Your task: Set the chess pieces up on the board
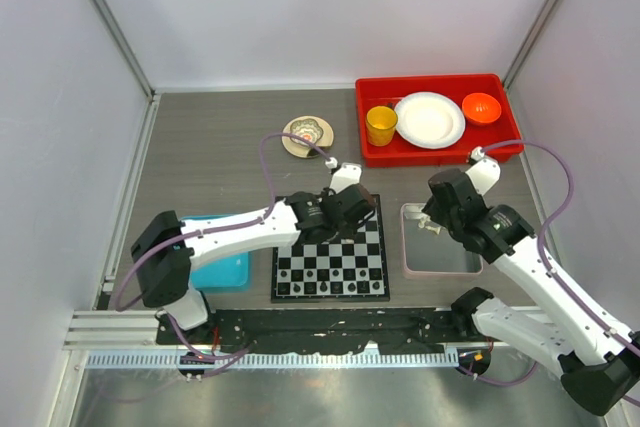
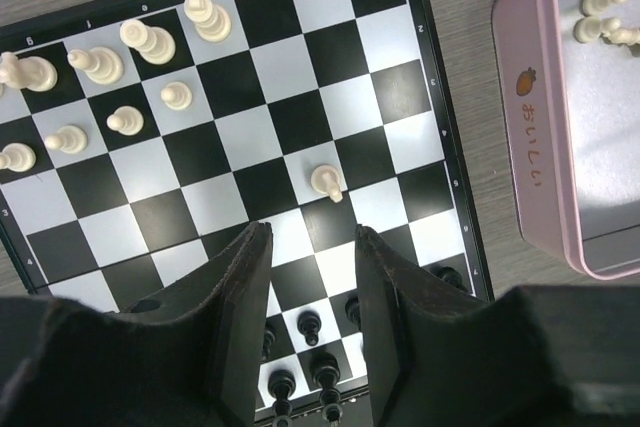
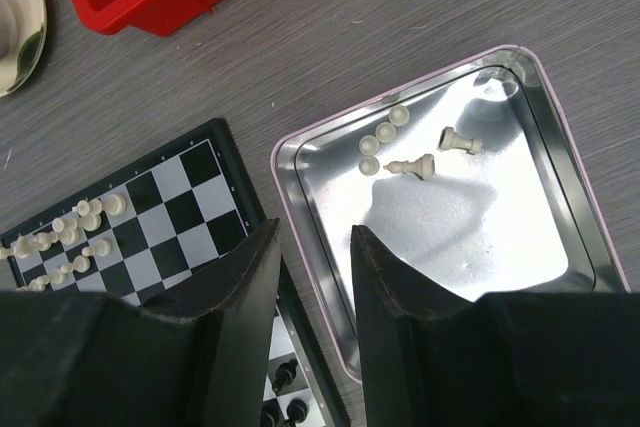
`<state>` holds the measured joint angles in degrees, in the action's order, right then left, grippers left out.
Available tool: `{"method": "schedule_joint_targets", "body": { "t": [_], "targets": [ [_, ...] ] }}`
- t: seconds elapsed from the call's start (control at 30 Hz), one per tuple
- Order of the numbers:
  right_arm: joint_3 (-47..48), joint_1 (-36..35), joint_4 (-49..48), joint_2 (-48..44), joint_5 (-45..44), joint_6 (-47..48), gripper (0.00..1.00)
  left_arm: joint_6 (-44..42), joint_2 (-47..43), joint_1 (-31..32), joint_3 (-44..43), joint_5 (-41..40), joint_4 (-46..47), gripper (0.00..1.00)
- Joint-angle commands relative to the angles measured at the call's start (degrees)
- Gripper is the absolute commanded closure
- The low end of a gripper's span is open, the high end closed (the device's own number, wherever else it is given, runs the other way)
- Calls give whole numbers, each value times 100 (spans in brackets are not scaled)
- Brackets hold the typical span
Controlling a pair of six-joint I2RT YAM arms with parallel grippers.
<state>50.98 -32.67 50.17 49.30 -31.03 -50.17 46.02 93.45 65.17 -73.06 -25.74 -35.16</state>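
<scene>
**A:** Where is everything?

**B:** The board (image 1: pixel 331 257) lies at the middle of the counter's (image 1: pixel 220 147) near edge. The tin (image 3: pixel 470 237) just to its right holds a few loose chess pieces (image 3: pixel 414 165). The left gripper (image 2: pixel 312 237) and right gripper (image 3: pixel 315 235) are both spread, holding nothing.

**A:** Best next grab?

**B:** I'd lower the right one straight down, fingers across a lying piece's waist.

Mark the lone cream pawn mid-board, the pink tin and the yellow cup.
lone cream pawn (image 2: pixel 327 181): left wrist view, on its body.
pink tin (image 2: pixel 525 47): left wrist view, on its outer side wall.
yellow cup (image 1: pixel 381 125): top external view, on its open top.
</scene>
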Motion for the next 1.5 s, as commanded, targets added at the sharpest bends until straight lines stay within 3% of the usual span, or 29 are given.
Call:
{"method": "schedule_joint_targets", "body": {
  "t": [0.0,0.33,1.17,1.47],
  "targets": [
    [0,41,107,-166,-360,-265,60,478,147,101,-68,-353,53,59],
    [-71,85,151,-254,-395,-230,60,505,727,154,-270,-362,61,64],
    [-141,181,177,-263,-352,-72,60,355,1096,163,-332,-204,325,55],
    [-141,208,168,-280,-343,-19,60,320,1237,163,-367,-248,352,61]
  ]
}}
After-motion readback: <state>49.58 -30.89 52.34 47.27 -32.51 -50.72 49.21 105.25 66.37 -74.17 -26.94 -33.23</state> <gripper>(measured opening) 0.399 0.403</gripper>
